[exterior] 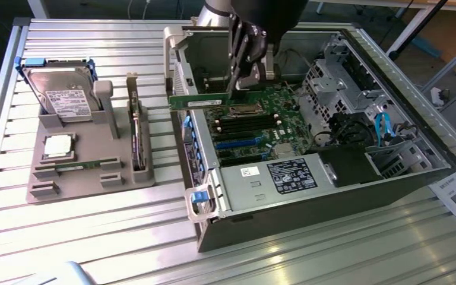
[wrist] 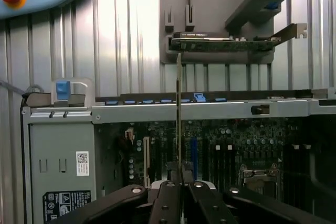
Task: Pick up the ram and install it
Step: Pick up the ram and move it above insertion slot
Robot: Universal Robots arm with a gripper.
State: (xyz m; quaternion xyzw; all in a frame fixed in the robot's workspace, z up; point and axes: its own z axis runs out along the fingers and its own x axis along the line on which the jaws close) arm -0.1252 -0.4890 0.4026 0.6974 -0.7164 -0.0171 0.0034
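Green and thin, the ram [exterior: 199, 102] hangs clamped near its middle between the fingers of the gripper [exterior: 234, 89], above the motherboard [exterior: 287, 101]. Its long axis runs roughly along the dark memory slots [exterior: 248, 123] just below.

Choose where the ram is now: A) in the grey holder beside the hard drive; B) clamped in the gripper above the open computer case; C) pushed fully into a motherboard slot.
B: the gripper is shut on the ram, held over the motherboard.
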